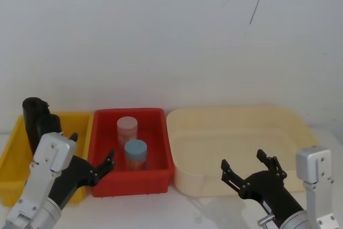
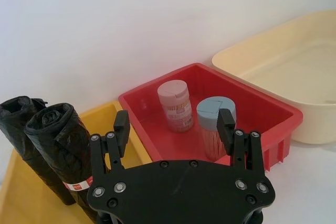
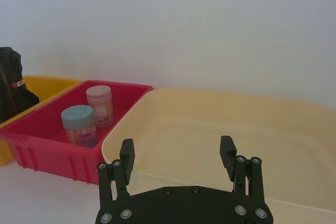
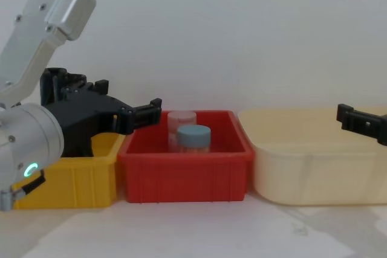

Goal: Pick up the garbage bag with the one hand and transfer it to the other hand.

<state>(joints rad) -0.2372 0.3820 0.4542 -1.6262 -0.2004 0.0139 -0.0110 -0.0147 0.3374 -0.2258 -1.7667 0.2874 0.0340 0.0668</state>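
The garbage bag (image 2: 59,145), a tight black roll with a red-and-white sticker low on its side, stands upright in the yellow bin (image 2: 113,113). A second, rumpled black roll (image 2: 18,116) stands right beside it. In the head view both rolls (image 1: 35,115) show at the bin's back left corner. My left gripper (image 1: 92,147) is open and empty, hovering over the yellow bin's right side, short of the rolls. My right gripper (image 1: 244,160) is open and empty too, in front of the cream tub (image 1: 236,119).
A red bin (image 1: 159,148) between the yellow bin and the cream tub holds a pink-lidded jar (image 1: 127,128) and a blue-lidded jar (image 1: 135,153). A white wall stands close behind the bins. White tabletop (image 4: 199,228) lies in front of them.
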